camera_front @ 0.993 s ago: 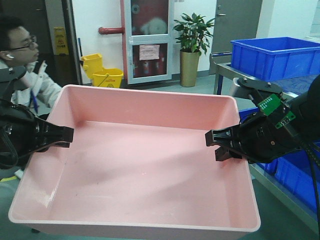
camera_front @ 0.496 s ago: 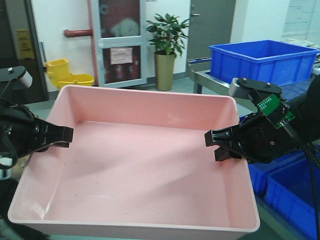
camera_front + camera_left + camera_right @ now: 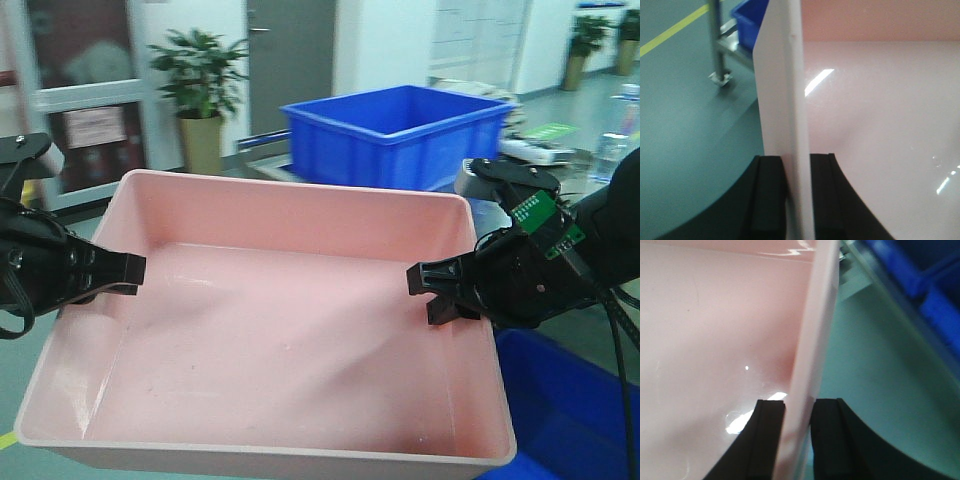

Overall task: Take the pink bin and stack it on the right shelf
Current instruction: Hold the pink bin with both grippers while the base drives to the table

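Slippage risk: left gripper and right gripper clamp only thin walls of the pink bin; uneven motion could tilt it.

A blue crate sits on a grey metal rack standing on teal floor.

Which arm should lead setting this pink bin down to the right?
Right, probably: the right fingers clamp the pink bin on the wall nearer the blue crate. The left fingers clamp the opposite wall, so both must move.
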### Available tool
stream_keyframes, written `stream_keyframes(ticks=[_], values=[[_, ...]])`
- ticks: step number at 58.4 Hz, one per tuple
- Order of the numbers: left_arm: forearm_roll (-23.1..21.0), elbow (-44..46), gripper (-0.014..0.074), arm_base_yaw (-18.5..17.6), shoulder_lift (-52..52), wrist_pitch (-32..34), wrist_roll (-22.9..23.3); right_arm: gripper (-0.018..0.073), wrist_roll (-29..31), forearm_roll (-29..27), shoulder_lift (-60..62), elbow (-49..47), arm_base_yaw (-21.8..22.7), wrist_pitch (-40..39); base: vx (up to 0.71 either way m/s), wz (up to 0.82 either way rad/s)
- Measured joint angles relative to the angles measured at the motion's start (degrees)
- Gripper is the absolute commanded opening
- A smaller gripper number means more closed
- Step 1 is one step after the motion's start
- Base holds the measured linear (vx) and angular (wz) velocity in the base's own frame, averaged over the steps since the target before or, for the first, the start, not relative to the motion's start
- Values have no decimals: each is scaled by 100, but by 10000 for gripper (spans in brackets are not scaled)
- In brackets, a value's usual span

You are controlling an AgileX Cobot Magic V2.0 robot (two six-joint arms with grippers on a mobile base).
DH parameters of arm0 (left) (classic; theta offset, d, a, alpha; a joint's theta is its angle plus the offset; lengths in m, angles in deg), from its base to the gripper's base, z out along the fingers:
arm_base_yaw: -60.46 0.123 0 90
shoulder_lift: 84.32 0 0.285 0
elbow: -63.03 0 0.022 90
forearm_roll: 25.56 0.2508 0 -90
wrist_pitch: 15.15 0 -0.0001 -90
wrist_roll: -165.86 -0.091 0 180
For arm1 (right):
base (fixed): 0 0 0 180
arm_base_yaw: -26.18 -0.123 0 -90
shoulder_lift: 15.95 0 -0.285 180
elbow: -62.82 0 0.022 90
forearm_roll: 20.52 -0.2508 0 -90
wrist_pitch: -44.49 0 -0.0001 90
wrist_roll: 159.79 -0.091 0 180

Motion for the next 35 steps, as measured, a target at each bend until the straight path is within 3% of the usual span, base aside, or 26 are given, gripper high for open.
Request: stream_keyframes(ticks=[35], values=[[0,0,-2,0,0,6,0,-8,0,5,0,0,0,0,43,-78]])
